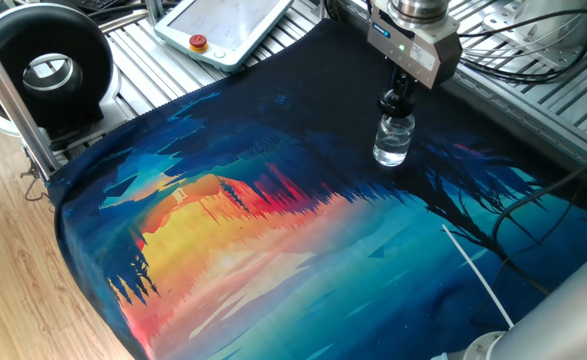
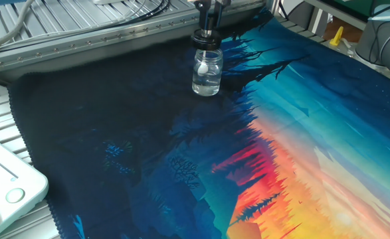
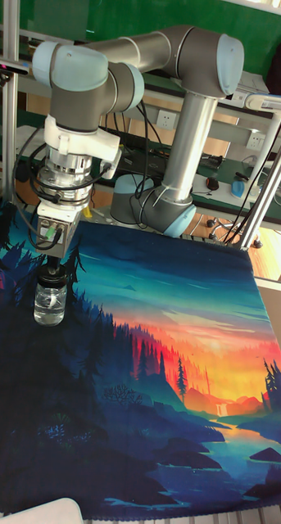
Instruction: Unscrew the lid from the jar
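Observation:
The jar (image 1: 393, 141) is a small clear glass bottle standing upright on the dark far part of the colourful mat (image 1: 303, 250). Its black lid (image 1: 397, 102) is held just above the open neck. My gripper (image 1: 401, 90) comes straight down from above, shut on the lid. In the other fixed view the jar (image 2: 207, 73) stands near the mat's back edge, with the lid (image 2: 206, 40) between the gripper's (image 2: 207, 32) fingers. The tall fixed view shows the jar (image 3: 50, 303) at the left, the lid (image 3: 54, 271) and the gripper (image 3: 55, 264) directly above it.
A white teach pendant (image 1: 228, 30) lies on the slatted metal table behind the mat. A black round device (image 1: 43, 65) stands at the far left. Cables (image 1: 533, 40) run behind the gripper. A thin white rod (image 1: 478, 275) lies on the mat's right side.

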You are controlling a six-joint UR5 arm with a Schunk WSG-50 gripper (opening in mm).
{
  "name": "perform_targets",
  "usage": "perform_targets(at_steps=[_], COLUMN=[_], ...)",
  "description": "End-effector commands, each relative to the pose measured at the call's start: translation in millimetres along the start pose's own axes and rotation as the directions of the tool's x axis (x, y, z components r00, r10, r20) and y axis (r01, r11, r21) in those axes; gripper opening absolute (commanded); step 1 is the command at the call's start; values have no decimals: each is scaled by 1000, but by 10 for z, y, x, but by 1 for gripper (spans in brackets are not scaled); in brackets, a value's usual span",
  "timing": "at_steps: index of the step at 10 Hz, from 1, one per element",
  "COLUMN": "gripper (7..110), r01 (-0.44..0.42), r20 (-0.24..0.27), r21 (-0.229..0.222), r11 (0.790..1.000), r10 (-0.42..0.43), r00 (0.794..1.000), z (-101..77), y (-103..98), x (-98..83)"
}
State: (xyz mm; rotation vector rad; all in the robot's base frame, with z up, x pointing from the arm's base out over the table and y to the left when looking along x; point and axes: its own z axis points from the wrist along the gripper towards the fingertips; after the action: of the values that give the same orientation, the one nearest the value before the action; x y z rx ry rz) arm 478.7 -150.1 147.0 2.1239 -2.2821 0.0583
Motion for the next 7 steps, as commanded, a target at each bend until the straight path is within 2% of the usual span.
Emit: perform_targets(at_steps=[1,7], gripper=[7,7], r01=[-10,-15], r20=[-5,-24], r21=[5,1], r11=[1000,1000], r10=[10,15], r00=[1000,1000], z=[15,17], y=[13,29], x=[-24,17])
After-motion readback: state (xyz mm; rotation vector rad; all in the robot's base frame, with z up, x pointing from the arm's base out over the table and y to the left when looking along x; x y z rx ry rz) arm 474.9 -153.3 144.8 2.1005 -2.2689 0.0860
